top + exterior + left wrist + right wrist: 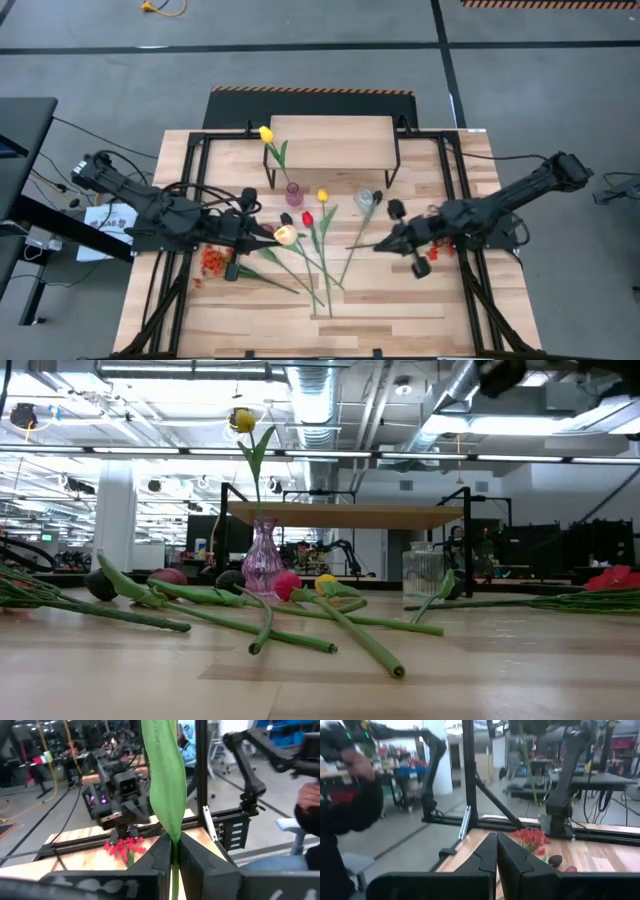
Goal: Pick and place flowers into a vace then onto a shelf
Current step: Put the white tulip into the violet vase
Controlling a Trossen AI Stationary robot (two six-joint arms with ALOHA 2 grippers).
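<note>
Left wrist view alone shows fingers (pixel 172 855) pinching green leaf (pixel 165 780), seemingly

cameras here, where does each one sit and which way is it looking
High view: above the table, looking straight down; both arms show, left pincer and right pincer over the loose flowers.
Low view: at tabletop height, looking across at the pink vase and shelf; no pincer shows.
Left wrist view: behind its shut fingers, which clamp a green stem, facing the right arm.
Right wrist view: behind its shut fingers, facing the left arm.
Shared: both wrist views show red sprays.
</note>
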